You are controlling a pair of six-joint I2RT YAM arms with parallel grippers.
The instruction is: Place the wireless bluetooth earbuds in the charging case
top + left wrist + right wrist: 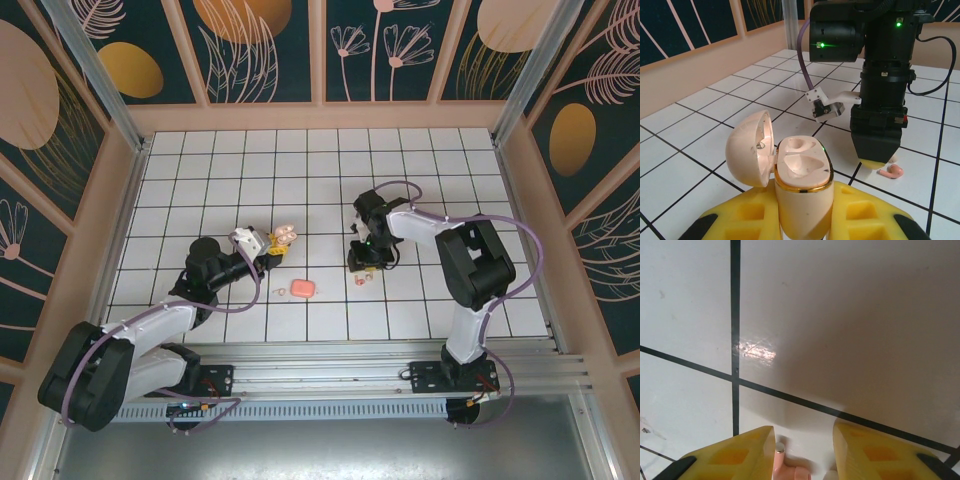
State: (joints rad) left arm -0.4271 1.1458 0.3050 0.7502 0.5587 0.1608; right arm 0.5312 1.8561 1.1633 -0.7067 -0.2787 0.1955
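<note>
The cream charging case (802,167) stands upright with its lid (749,148) swung open to the left and both sockets empty. My left gripper (802,205) is shut on the case body; from above the case (284,235) shows at the left gripper (268,246). My right gripper (362,264) points straight down at the table. In the right wrist view it (804,432) stands open over a pink earbud (788,467) lying on the tile beside its left finger. The left wrist view shows that earbud (891,172) on the table just below the right gripper's yellow fingertips (875,161).
A salmon-pink rounded-square piece (303,288) lies on the grid between the arms, with a tiny pale bit (281,291) left of it. A raised wooden border (330,116) walls the white grid table. A pale rounded bit (831,475) sits by the right finger.
</note>
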